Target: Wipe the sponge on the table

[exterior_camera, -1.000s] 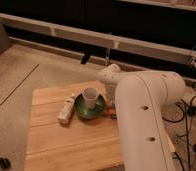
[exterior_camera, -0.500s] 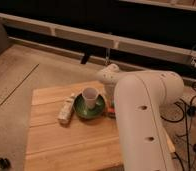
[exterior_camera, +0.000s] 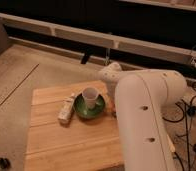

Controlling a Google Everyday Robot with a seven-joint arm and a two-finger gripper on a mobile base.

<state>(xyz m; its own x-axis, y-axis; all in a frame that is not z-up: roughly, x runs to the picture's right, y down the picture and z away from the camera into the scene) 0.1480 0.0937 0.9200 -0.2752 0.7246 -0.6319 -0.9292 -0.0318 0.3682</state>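
The table [exterior_camera: 66,140] is a light-brown plank top filling the lower left of the camera view. My big white arm [exterior_camera: 141,110] rises from the lower right and bends down just right of the green bowl [exterior_camera: 81,109]. The gripper [exterior_camera: 111,104] points down just right of the bowl, mostly hidden by the arm. A small sliver of orange-red, the sponge [exterior_camera: 112,114], shows at the arm's edge directly below the gripper. Whether the gripper touches it does not show.
A white cup [exterior_camera: 90,97] stands in the green bowl. A whitish bottle [exterior_camera: 67,108] lies on the table left of the bowl. Dark cables [exterior_camera: 188,107] trail on the floor at the right, and a long bench or rail [exterior_camera: 66,32] runs along the back.
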